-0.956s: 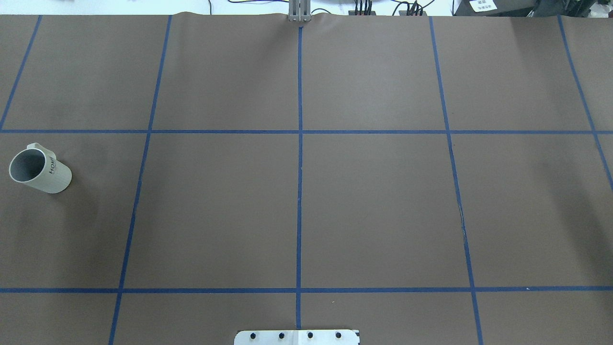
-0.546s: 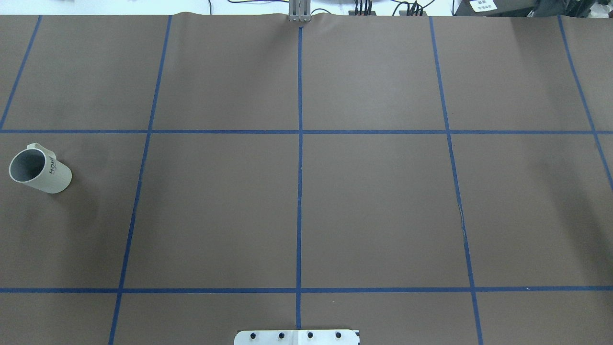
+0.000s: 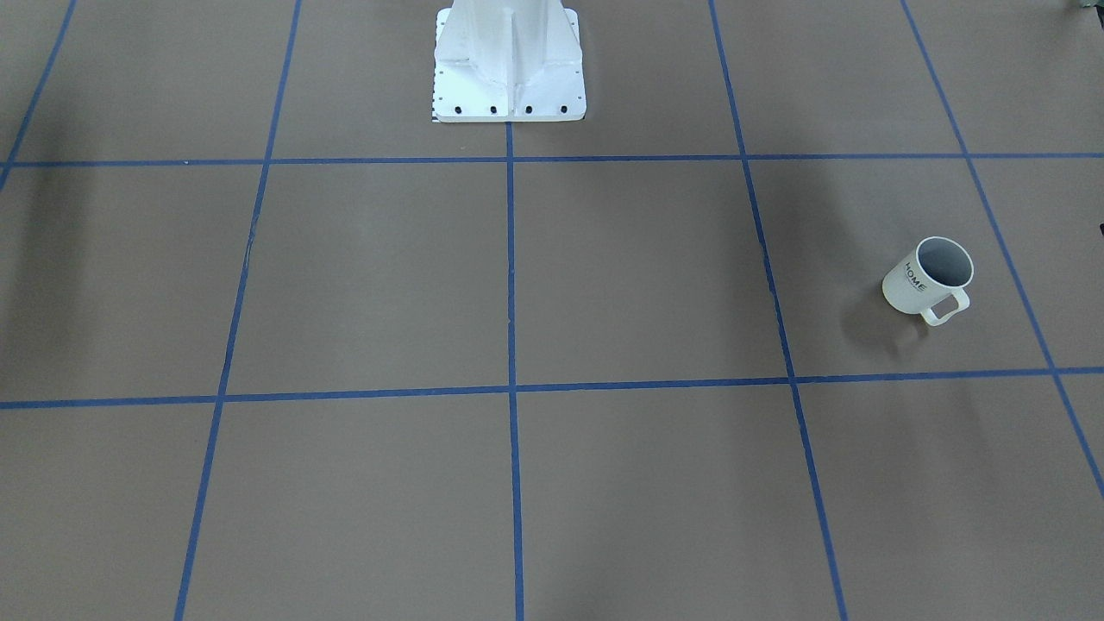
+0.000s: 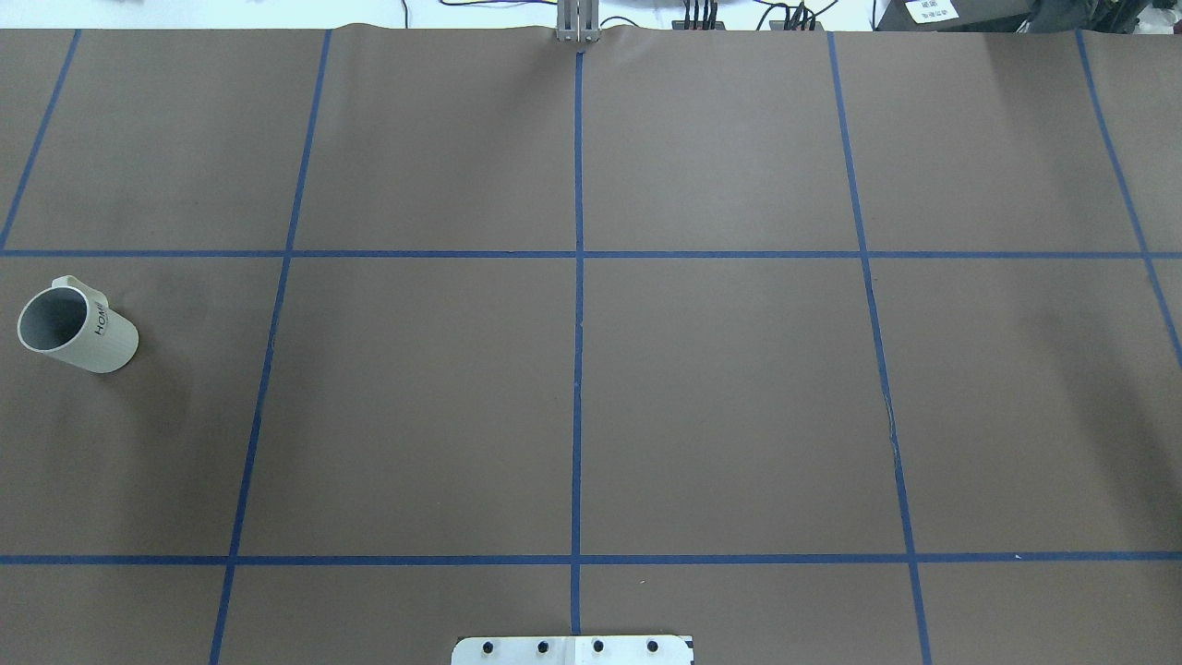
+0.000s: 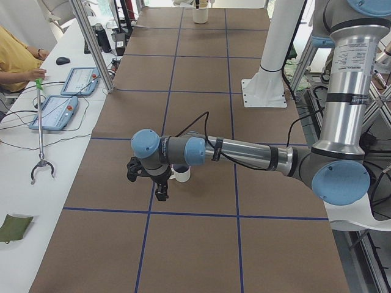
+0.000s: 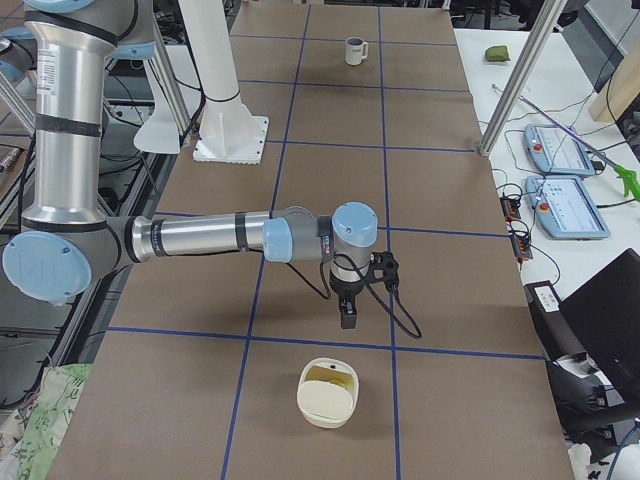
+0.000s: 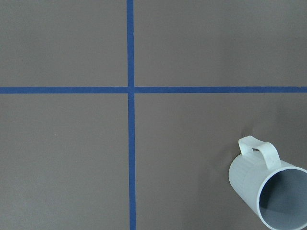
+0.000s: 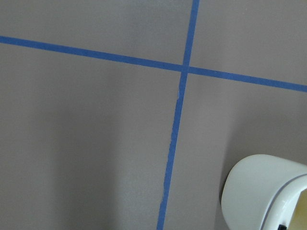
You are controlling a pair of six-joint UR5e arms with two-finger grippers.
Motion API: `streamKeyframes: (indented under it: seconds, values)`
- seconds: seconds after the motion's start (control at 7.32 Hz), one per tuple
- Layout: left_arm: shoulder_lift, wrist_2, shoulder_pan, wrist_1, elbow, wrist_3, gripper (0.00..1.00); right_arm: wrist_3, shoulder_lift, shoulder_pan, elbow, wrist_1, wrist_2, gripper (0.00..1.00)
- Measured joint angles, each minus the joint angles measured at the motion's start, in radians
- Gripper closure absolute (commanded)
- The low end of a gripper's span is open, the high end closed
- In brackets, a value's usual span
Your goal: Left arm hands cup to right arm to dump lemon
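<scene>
The cup (image 4: pixel 78 328), an off-white mug with black "HOME" lettering and a grey inside, stands upright at the table's left edge. It also shows in the front-facing view (image 3: pixel 927 276), the left wrist view (image 7: pixel 268 187) and far off in the right exterior view (image 6: pixel 352 50). No lemon shows; the part of the cup's inside that I see is bare grey. My left gripper (image 5: pixel 160 193) hangs beside the cup (image 5: pixel 182 174), partly hiding it; it is open. My right gripper (image 6: pixel 347 315) hangs over the table; it is open too.
A cream rounded container (image 6: pixel 328 392) with a yellowish inside sits near the right gripper and shows in the right wrist view (image 8: pixel 259 191). The white robot base (image 3: pixel 509 60) stands at the table's side edge, midway along. An operators' bench with tablets (image 5: pixel 61 110) and a person (image 5: pixel 15 58) runs alongside.
</scene>
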Motion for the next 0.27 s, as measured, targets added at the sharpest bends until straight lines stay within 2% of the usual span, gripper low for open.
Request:
streamKeyframes:
  seconds: [0.27]
  values:
    - [-0.003, 0.004, 0.000, -0.001, -0.002, 0.001, 0.00, 0.001, 0.000, 0.000, 0.000, 0.000, 0.001, 0.00]
